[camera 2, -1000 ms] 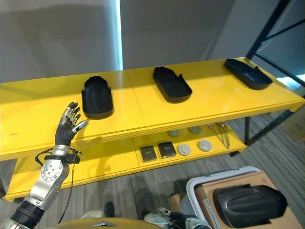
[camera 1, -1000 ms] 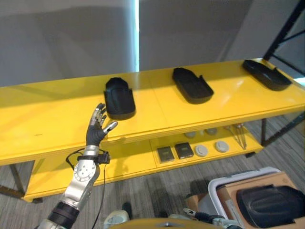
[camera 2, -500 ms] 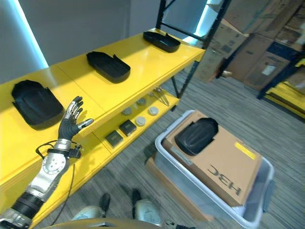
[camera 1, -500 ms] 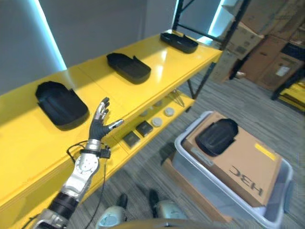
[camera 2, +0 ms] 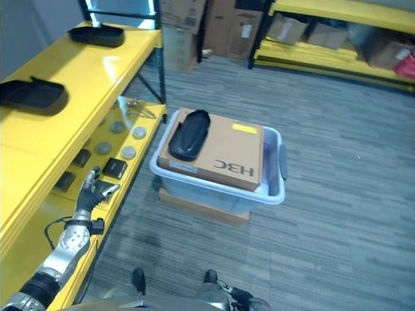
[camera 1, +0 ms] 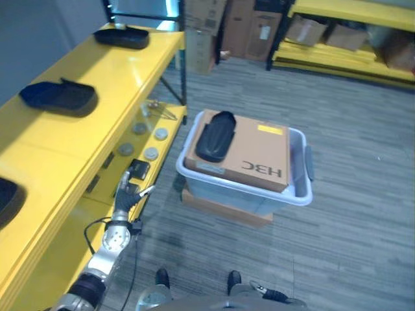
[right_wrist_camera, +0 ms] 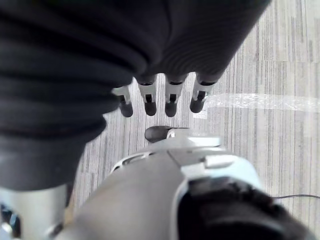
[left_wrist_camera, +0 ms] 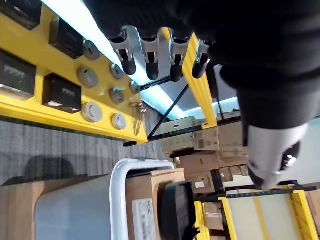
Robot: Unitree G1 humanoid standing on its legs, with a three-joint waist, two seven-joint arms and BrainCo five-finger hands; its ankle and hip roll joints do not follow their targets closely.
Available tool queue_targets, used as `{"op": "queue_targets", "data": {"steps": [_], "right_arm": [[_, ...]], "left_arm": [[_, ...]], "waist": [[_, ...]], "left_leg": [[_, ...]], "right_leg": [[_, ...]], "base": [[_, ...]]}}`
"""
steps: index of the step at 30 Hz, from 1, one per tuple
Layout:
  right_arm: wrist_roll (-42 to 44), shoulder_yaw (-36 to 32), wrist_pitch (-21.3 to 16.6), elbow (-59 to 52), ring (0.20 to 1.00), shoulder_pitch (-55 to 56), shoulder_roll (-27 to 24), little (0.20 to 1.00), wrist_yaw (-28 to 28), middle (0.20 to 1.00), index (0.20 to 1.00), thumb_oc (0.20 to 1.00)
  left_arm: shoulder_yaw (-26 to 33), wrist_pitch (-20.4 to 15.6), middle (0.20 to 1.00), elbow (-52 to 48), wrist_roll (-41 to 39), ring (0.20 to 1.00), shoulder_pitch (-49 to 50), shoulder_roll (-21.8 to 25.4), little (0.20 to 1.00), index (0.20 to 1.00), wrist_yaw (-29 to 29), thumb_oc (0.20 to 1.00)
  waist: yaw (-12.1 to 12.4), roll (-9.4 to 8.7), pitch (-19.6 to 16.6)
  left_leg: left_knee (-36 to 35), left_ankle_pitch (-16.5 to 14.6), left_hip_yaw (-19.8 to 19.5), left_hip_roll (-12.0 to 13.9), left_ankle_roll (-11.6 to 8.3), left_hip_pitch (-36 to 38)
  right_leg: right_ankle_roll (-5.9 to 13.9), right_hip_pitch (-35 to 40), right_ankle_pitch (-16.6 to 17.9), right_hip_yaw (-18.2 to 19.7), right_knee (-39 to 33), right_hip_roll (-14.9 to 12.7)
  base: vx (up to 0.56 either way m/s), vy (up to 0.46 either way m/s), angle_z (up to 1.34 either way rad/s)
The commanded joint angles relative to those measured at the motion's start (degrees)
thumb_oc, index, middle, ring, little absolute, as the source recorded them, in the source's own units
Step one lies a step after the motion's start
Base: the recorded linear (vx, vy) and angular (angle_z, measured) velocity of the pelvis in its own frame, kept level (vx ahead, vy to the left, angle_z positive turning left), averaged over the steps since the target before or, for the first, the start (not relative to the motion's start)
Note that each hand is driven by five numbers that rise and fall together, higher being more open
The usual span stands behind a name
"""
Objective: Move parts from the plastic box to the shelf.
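**Q:** Where does the robot's left hand stand?

**A:** The left hand is raised beside the lower board of the yellow shelf, fingers straight and spread, thumb held apart, gripping nothing. Just beyond its fingertips on that lower board lie small black square parts, and farther along, round grey discs and a few thin metal rods.

**Q:** And the part to be moved?

**A:** A black moulded part lies on a brown cardboard carton set inside the pale plastic box. The box sits on another carton on the grey carpet, ahead and to the right of the left hand, well apart from it. Neither hand touches it.

**Q:** What is on the shelf's top board?

**A:** Two black moulded parts, one nearer the hand and one at the far end, with the edge of a third close on the hand's left.

**Q:** The right hand?

**A:** The right hand hangs above the carpet in its wrist view, fingers straight and relaxed, empty.

**Q:** Beyond the box?

**A:** Stacked cardboard cartons and further yellow racking line the far side of the room.
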Motion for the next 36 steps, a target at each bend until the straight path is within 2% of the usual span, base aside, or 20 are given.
{"op": "queue_targets", "data": {"steps": [1,5,6,7,8,10,11,13,14,15,18,23,24,25,28,29,30,32,33,36], "right_arm": [[-0.1,1.7,-0.4,1.6,1.0,-0.4,-1.2,1.0,-0.2,1.0,1.0,1.0],[-0.4,1.3,0.3,1.0,1.0,-1.2,-2.6,1.0,0.6,1.0,1.0,1.0],[-1.6,1.3,0.9,0.9,1.0,-1.7,-3.3,1.0,1.2,1.0,1.0,1.0],[-5.9,2.1,-0.5,1.4,1.0,-2.9,-4.6,1.0,2.8,1.0,1.0,1.0],[-6.0,2.3,-0.7,1.5,1.0,-3.1,-4.8,1.0,2.9,1.0,1.0,1.0],[-5.9,2.8,-2.4,1.8,1.0,-3.7,-5.5,1.0,3.7,1.0,1.0,1.0],[-4.5,2.6,-2.7,1.7,1.0,-4.3,-5.6,1.0,3.9,1.0,1.0,1.0],[-1.1,2.5,-4.5,0.2,1.0,-5.3,-5.8,1.0,3.9,1.0,1.0,1.0],[-1.1,2.5,-4.5,0.2,1.0,-5.3,-5.8,1.0,3.9,1.0,1.0,1.0],[-1.0,2.5,-5.1,-1.0,1.0,-5.3,-5.8,1.0,3.9,1.0,1.0,1.0],[-2.8,3.3,-7.7,-2.2,1.0,-5.1,-5.8,1.0,3.7,1.0,1.0,1.0],[-3.6,4.8,-11.7,-1.6,1.0,-5.6,-4.9,1.0,0.4,1.0,1.0,1.0],[-1.6,4.8,-13.6,-1.9,1.0,-5.6,-4.6,1.0,-0.8,1.0,1.0,1.0],[-2.0,4.6,-18.7,-6.1,1.0,-5.0,-3.9,1.0,-5.1,1.0,1.0,1.0],[-1.4,5.0,-23.2,-14.5,1.0,-4.5,-4.4,1.0,-11.1,1.0,1.0,1.0],[-2.1,5.3,-23.1,-25.0,1.0,-4.2,-5.9,1.0,-15.2,1.0,1.0,1.0],[-3.1,5.3,-23.6,-27.0,1.0,-4.2,-6.3,1.0,-16.3,1.0,1.0,1.0],[-7.5,4.6,-24.8,-37.8,1.0,-4.7,-8.6,1.0,-19.6,1.0,1.0,1.0],[-10.0,4.2,-24.8,-43.6,1.0,-4.8,-10.1,1.0,-20.8,1.0,1.0,1.0],[-12.1,3.7,-22.8,-54.3,1.0,-5.5,-13.7,1.0,-23.6,1.0,1.0,1.0]], "left_arm": [[1.0,1.2,1.0,3.1,-1.9,1.0,-6.4,0.6,1.0,1.0,2.3,1.0],[2.1,1.9,1.0,9.6,-2.0,1.0,-6.3,-1.2,1.0,1.0,3.4,1.0],[2.5,2.7,1.0,11.2,-2.6,1.0,-6.3,-1.8,1.0,1.0,4.1,1.0],[3.7,6.3,1.0,15.4,-5.6,1.0,-6.0,-2.8,1.0,1.0,2.9,1.0],[3.8,6.4,1.0,16.2,-5.9,1.0,-5.9,-2.9,1.0,1.0,2.5,1.0],[4.9,9.6,1.0,19.7,-5.8,1.0,-5.0,-3.7,1.0,1.0,-0.5,1.0],[5.5,8.5,1.0,22.9,-4.5,1.0,-4.3,-4.6,1.0,1.0,-2.2,1.0],[5.9,9.9,1.0,27.4,-5.6,1.0,-2.5,-5.8,1.0,1.0,-5.5,1.0],[5.9,9.9,1.0,27.4,-5.6,1.0,-2.5,-5.8,1.0,1.0,-5.5,1.0],[6.1,10.3,1.0,29.6,-5.9,1.0,-1.6,-6.4,1.0,1.0,-6.4,1.0],[6.6,10.9,1.0,35.5,-5.7,1.0,0.2,-7.2,1.0,1.0,-7.8,1.0],[7.2,10.6,1.0,39.4,-3.3,1.0,2.1,-7.8,1.0,1.0,-9.0,1.0],[7.0,10.2,1.0,39.4,-2.9,1.0,2.6,-7.9,1.0,1.0,-8.9,1.0],[7.2,9.7,1.0,38.6,-2.5,1.0,3.1,-6.9,1.0,1.0,-8.5,1.0],[7.3,8.8,1.0,36.9,-4.7,1.0,3.3,-5.9,1.0,1.0,-8.8,1.0],[7.5,9.9,1.0,34.3,-5.5,1.0,2.7,-4.9,1.0,1.0,-8.7,1.0],[7.6,10.0,1.0,33.8,-5.4,1.0,2.5,-4.6,1.0,1.0,-8.7,1.0],[8.1,9.7,1.0,32.1,-6.0,1.0,1.8,-3.5,1.0,1.0,-8.5,1.0],[8.4,9.5,1.0,31.2,-6.4,1.0,1.6,-3.1,1.0,1.0,-8.2,1.0],[8.9,9.7,1.0,30.7,-7.5,1.0,1.4,-3.5,1.0,1.0,-8.5,1.0]], "waist": [[0.4,-1.31,2.5],[-1.2,-1.62,2.4],[-1.3,-1.83,2.7],[-0.3,-2.06,4.3],[-0.2,-2.08,4.5],[0.6,-2.0,5.2],[1.1,-1.5,5.3],[1.7,-0.5,5.0],[1.7,-0.54,4.9],[2.0,0.14,4.5],[2.9,1.28,4.1],[4.7,0.82,2.8],[5.3,0.62,2.4],[6.2,0.25,1.8],[5.4,0.88,2.8],[4.3,0.83,4.3],[4.1,0.68,4.7],[2.4,-0.05,7.1],[1.4,-0.32,7.8],[0.3,-0.48,7.6]], "left_leg": [[2.6,-9.7,0.6,-3.3,4.57,3.0],[7.0,-10.9,1.9,-1.7,3.69,2.5],[11.1,-10.7,1.8,-0.9,3.37,0.5],[24.9,-7.8,-0.7,0.6,2.5,-6.0],[26.5,-7.5,-1.1,0.7,2.43,-7.0],[30.3,-5.8,-2.5,0.4,2.25,-10.7],[27.4,-5.6,-2.2,-0.2,2.12,-10.7],[16.6,-4.1,-1.9,-1.8,1.74,-9.2],[16.3,-3.8,-1.9,-1.9,1.75,-9.2],[10.8,-2.0,-2.5,-2.2,0.99,-9.1],[4.4,3.3,-3.3,-1.8,-0.83,-11.0],[3.8,1.5,-2.6,-3.0,0.32,-11.1],[3.9,0.7,-2.6,-3.4,1.01,-11.0],[3.4,-0.4,-2.5,-4.2,2.7,-9.7],[1.4,-0.6,-4.0,-4.4,4.08,-7.5],[0.5,-0.7,-4.7,-4.4,3.89,-6.7],[0.5,-0.8,-4.8,-4.6,3.87,-6.7],[0.7,-1.6,-5.5,-5.5,4.3,-6.7],[-0.1,-1.4,-6.4,-6.0,4.47,-7.1],[-0.4,-0.9,-6.5,-6.4,4.27,-7.9]], "right_leg": [[-0.06,-4.1,-2.0,0.1,3.9,-1.5],[-1.69,-4.3,-2.9,0.3,3.9,-0.4],[-2.42,-4.1,-3.1,0.5,3.9,-0.2],[-4.45,-3.1,-3.7,0.6,4.3,0.7],[-4.69,-2.9,-3.8,0.6,4.3,0.8],[-5.51,-1.7,-4.4,0.8,4.3,1.2],[-5.29,-0.7,-4.7,0.8,4.1,1.5],[-4.66,1.1,-5.5,1.1,3.6,1.8],[-4.66,1.0,-5.5,1.1,3.6,1.8],[-4.45,2.1,-5.9,1.8,3.2,2.2],[-4.69,5.0,-8.1,2.9,3.1,3.4],[-4.0,7.0,-9.9,1.8,3.5,2.4],[-3.88,7.4,-10.7,1.3,4.2,2.1],[-3.25,6.3,-12.0,-0.5,8.2,1.3],[-2.44,-0.8,-10.6,-0.4,16.9,0.7],[-2.86,-4.4,-9.7,-0.8,14.5,1.4],[-2.73,-5.0,-8.9,-0.8,13.7,1.3],[-1.48,-8.5,-4.5,0.7,10.2,1.2],[-1.82,-8.6,-3.6,2.7,8.0,2.3],[-1.88,-8.4,-2.3,4.3,4.7,3.1]], "base": [[0.06,-0.228,-0.08],[0.06,-0.198,-0.05],[0.07,-0.351,-0.16],[0.07,-0.335,-0.25],[0.08,-0.299,-0.38],[0.14,-0.075,-0.43],[0.27,0.052,-0.08],[0.27,0.125,0.15],[0.25,0.17,-0.03],[0.21,0.156,-0.12],[0.31,0.214,0.18],[0.23,0.199,-0.04],[0.28,0.219,-0.23],[0.3,0.247,-0.19],[0.11,0.101,-0.09],[-0.03,-0.055,-0.02],[-0.09,-0.107,0.01],[-0.1,-0.106,0.15],[-0.04,-0.125,0.45],[0.03,-0.069,0.44]]}}
